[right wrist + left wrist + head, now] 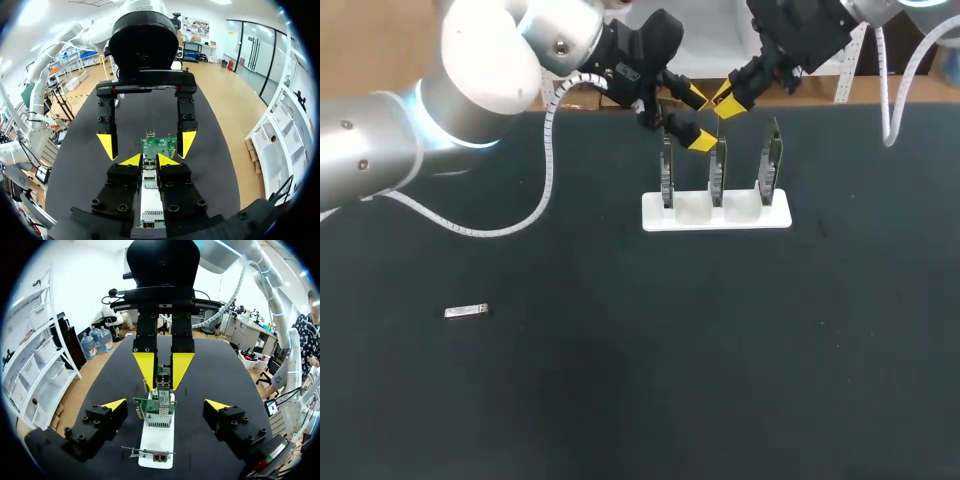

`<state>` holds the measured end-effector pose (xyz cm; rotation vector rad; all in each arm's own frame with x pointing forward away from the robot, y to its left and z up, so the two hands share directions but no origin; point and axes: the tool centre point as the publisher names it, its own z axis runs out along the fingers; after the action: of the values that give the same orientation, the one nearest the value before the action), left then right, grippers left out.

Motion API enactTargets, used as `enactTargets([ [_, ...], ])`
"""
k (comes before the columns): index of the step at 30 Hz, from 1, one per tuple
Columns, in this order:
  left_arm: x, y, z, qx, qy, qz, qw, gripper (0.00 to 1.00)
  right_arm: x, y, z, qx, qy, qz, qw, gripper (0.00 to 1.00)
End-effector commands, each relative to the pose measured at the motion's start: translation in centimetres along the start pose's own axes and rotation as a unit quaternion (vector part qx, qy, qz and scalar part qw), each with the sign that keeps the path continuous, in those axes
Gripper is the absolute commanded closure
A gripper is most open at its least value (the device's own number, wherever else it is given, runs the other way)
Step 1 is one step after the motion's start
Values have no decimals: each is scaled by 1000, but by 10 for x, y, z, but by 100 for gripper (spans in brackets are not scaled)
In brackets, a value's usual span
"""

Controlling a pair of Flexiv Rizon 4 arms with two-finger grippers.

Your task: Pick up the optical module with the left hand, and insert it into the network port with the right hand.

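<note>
A white holder (715,218) near the table's far edge keeps three network cards upright. My right gripper (723,102) hangs over the middle card (718,175), shut on a slim silver optical module (162,394) that points down at that card's port. How deep the module sits in the port is hidden. In the right wrist view the module (149,172) shows between the two closed fingers of my right gripper (149,160). My left gripper (698,118) stands open just beside it, over the holder's left half, fingers wide apart and holding nothing.
A second silver module (466,312) lies flat on the black tabletop, far to the left and nearer the front. The left arm's white cable (545,190) loops down over the table to the left of the holder.
</note>
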<state>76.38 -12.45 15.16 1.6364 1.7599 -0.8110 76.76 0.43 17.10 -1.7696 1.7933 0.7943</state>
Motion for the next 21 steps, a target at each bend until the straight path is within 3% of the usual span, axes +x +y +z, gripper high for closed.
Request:
enactTargets([
  [1,-1,2,0,2,2,0,1000,0,0,2,0,3,-1,0,1000,100],
  [21,-1,2,0,2,2,0,1000,0,2,2,0,4,0,2,1000,100],
])
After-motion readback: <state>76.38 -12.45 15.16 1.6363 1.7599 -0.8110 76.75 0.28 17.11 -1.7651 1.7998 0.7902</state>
